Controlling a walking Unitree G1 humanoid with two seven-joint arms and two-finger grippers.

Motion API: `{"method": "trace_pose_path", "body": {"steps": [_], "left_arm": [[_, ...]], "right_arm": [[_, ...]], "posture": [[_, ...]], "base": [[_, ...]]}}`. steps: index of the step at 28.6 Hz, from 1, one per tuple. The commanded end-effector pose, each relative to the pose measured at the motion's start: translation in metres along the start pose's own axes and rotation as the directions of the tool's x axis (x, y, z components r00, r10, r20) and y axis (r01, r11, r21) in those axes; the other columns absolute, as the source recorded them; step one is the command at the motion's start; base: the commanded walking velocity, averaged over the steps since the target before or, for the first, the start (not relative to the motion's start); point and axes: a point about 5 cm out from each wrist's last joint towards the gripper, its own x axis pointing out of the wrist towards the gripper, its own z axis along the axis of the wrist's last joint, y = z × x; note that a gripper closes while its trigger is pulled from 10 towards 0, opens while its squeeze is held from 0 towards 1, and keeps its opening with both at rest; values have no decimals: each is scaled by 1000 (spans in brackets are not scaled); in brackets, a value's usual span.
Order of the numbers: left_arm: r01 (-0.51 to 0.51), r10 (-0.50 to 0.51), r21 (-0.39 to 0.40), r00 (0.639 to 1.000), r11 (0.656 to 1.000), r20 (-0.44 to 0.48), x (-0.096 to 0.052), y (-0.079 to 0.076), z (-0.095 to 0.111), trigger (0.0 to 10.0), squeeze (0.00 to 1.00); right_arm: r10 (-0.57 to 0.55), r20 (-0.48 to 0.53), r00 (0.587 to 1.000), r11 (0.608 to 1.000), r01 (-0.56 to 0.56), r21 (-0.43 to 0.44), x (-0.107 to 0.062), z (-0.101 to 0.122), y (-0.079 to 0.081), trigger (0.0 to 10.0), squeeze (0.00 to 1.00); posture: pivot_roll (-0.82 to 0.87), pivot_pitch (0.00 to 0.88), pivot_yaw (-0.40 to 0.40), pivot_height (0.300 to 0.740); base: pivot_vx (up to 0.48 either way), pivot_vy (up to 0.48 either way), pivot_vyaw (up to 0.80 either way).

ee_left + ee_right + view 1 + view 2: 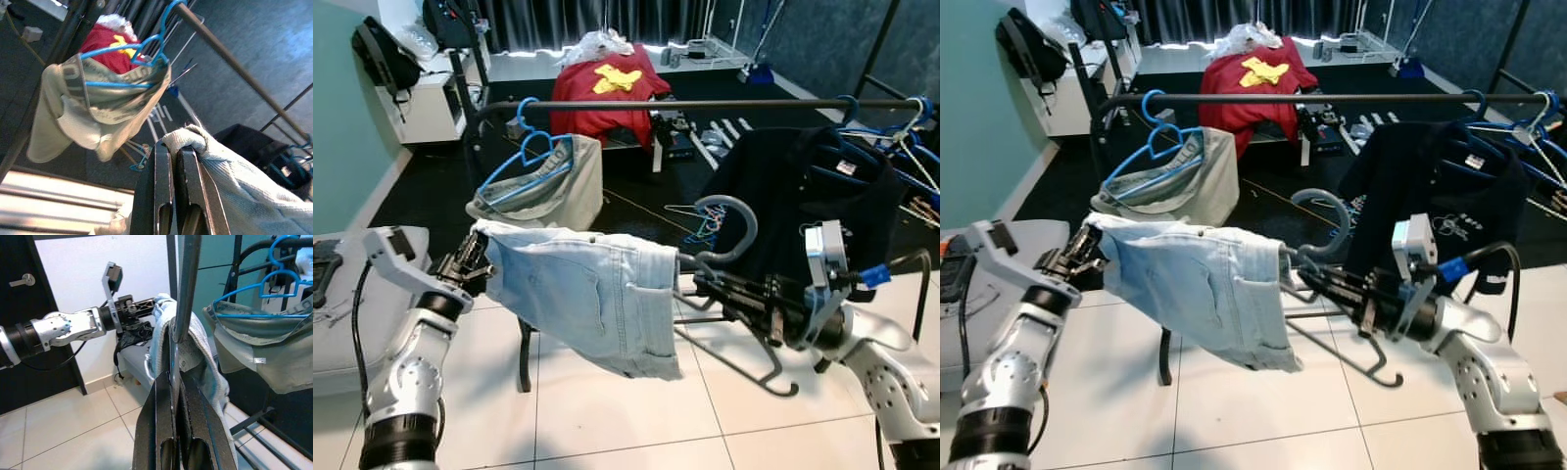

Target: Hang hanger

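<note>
A: What are the head views giving us?

B: The grey hanger (729, 257) is sitting in mid-air below the black rail (705, 104), its hook pointing up, with the light denim shorts (592, 294) draped over it. The right end effector (705, 284) is grasping the hanger near its neck; the left end effector (481, 257) is pinching the far corner of the shorts. Both arms are reaching forward, forearms roughly level.

A: And the wrist views?

B: The left wrist view is showing the fingers (164, 186) clenched on a denim fold. The right wrist view is showing the hanger's bar clamped between its fingers (159, 431). Both are showing a blue hanger (137, 54) carrying a khaki garment (264, 345) on the rail.
</note>
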Motion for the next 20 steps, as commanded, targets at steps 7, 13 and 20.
{"method": "trace_pose_path", "body": {"steps": [7,13,20], "left_arm": [[-233,227,60,969,971,95,-6,37,23,0,0],[-272,264,77,960,959,96,-6,43,23,0,0],[-359,344,119,930,926,126,-6,55,28,0,0]], "right_arm": [[-2,-12,1000,1000,3,10,-12,3,3,10000,0],[-3,-15,1000,1000,4,18,-12,1,5,10000,0],[-7,-14,1000,1000,7,22,-13,1,6,10000,0]], "posture": [[-32,73,32,740],[-31,72,38,740],[-24,52,45,740]], "base": [[0,0,0],[0,0,0],[0,0,0]]}}
